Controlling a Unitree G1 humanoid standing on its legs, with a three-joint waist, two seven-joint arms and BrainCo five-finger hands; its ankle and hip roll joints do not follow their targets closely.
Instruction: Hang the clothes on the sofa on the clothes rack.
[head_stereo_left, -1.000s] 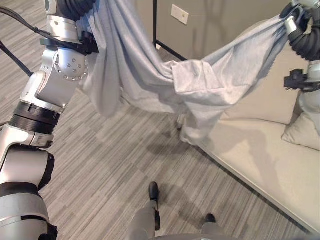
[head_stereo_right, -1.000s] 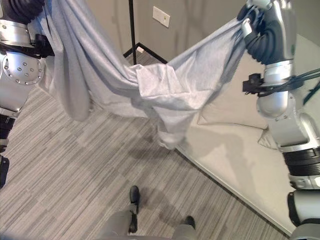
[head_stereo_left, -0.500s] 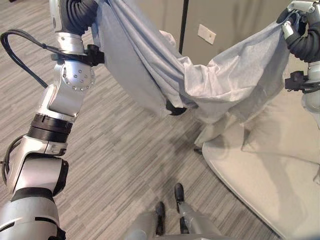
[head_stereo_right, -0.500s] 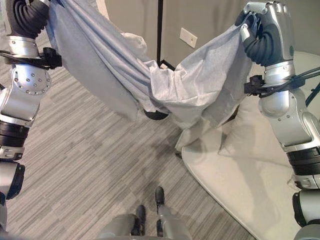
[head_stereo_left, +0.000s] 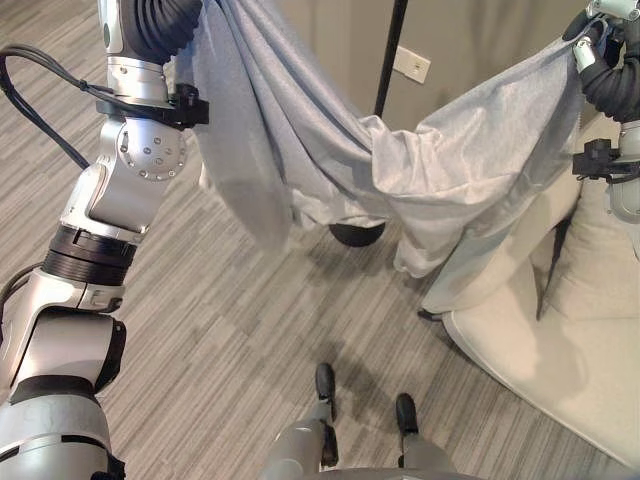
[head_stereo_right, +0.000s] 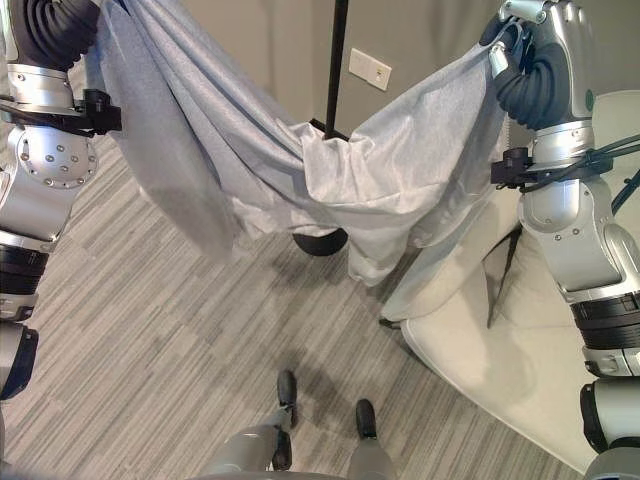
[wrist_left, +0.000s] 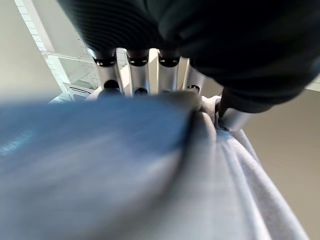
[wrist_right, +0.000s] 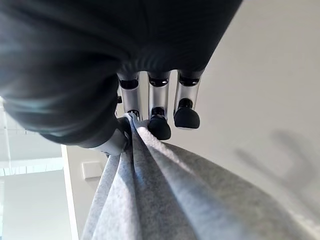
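So the robot has a big light-grey garment (head_stereo_right: 300, 170) strung up between both hands, well off the floor. It's a soft, matte jersey-looking knit, and it sags in the middle into a bunched, folded belly with deep creases running up toward each hand. One loose end dangles lower on the right side, just in front of the sofa's corner.

The left hand (wrist_left: 145, 75) is up high on the left with its fingers curled into a thick wad of the fabric. From its own wrist camera the cloth right in front is a blur, so I can't make out much of the grip beyond that. The right hand (wrist_right: 160, 122) is raised on the right, pinching a gathered edge of the cloth between thumb and dark fingertips; the pleats fan out from that pinch.

Behind the sagging middle there's a thin black pole (head_stereo_right: 337, 60) going straight up, with a dark rounded base (head_stereo_right: 318, 243) peeking out below the fabric. Its top is cut off, and the cloth hides where pole meets base.

On the right is a cream sofa (head_stereo_right: 470, 350), smooth upholstery, with a matching cushion (head_stereo_left: 590, 270) leaning at its back. Much of it runs out of frame.

Floor is grey striped carpet (head_stereo_right: 150, 330). The far wall (head_stereo_left: 470, 40) is plain beige with a white wall plate (head_stereo_right: 369, 69).
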